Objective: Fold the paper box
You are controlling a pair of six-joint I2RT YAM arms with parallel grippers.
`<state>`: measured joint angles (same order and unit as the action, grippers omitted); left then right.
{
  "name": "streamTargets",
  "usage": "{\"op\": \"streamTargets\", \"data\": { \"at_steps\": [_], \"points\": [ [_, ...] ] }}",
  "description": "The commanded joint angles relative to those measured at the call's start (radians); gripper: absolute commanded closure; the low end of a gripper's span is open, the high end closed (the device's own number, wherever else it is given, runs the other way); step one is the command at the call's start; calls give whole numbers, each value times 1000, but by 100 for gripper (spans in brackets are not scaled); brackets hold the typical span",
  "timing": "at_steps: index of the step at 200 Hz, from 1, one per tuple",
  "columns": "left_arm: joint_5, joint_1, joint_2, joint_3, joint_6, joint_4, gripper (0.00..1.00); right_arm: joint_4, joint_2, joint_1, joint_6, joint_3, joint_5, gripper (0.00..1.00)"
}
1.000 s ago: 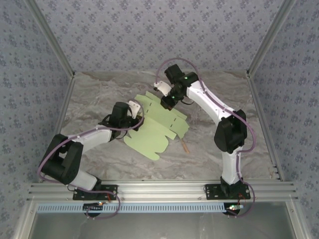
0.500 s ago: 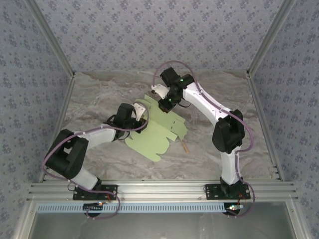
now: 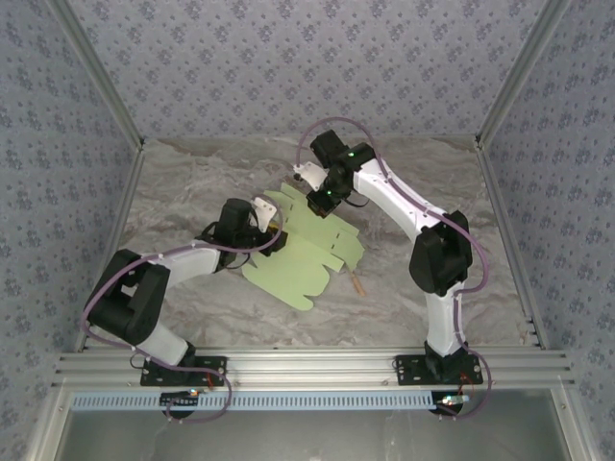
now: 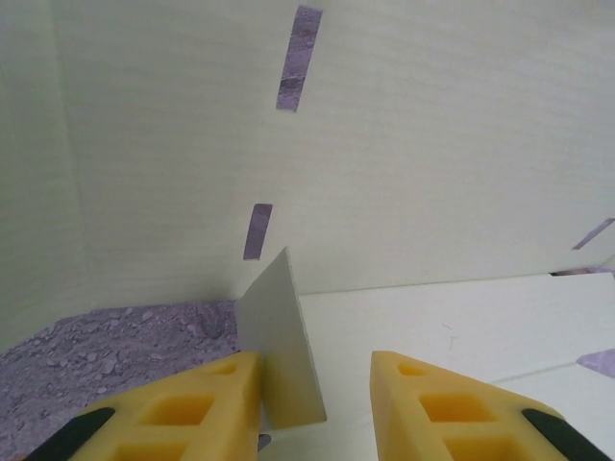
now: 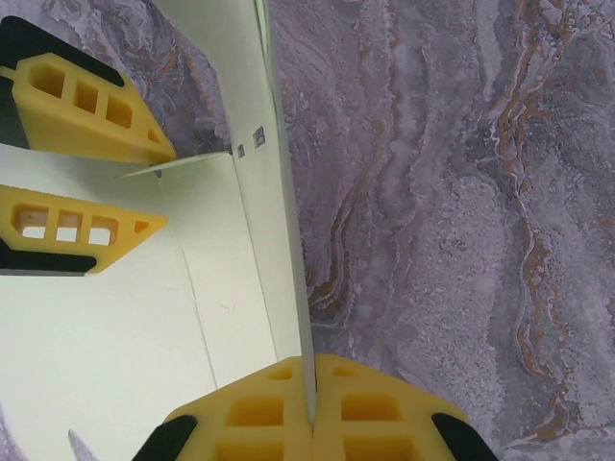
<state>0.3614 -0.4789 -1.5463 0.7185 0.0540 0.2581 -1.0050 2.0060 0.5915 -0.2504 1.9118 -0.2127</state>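
The paper box [image 3: 306, 252] lay mostly flat mid-way across the table [image 3: 192, 182], my right gripper [image 5: 309, 403] clamped on its raised edge, my left gripper [image 4: 315, 373] parted beside a small flap [image 4: 279, 336]; any tug risked creasing the thin card.

We see the paper box [image 3: 306, 254] as a pale green sheet of thin die-cut card, not yet a box, spread near the middle of the marbled counter [image 3: 183, 187]. Its near part lies flat, with rounded tabs and notches along its edges. Its far part is folded up along a crease into a standing panel. In the left wrist view that panel shows narrow slots cut through it, and a small flap stands up beside the crease. In the right wrist view the panel's thin edge is pinched in the right pincer [image 5: 310, 373].
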Motion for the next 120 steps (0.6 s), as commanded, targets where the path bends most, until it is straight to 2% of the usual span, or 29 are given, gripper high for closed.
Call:
{"op": "streamTargets", "data": {
  "at_steps": [1,62,91,120],
  "points": [
    [145,-13,-18,26,6,7,66,95,4,13,40,1,-35,100],
    [184,-1,-36,42,19,-8,64,99,5,12,37,0,-29,100],
    [204,53,34,6,95,46,63,90,-20,1,7,-8,-23,100],
    [208,99,140,-27,150,48,58,78,-50,-1,-49,-17,-13,100]
  ]
}}
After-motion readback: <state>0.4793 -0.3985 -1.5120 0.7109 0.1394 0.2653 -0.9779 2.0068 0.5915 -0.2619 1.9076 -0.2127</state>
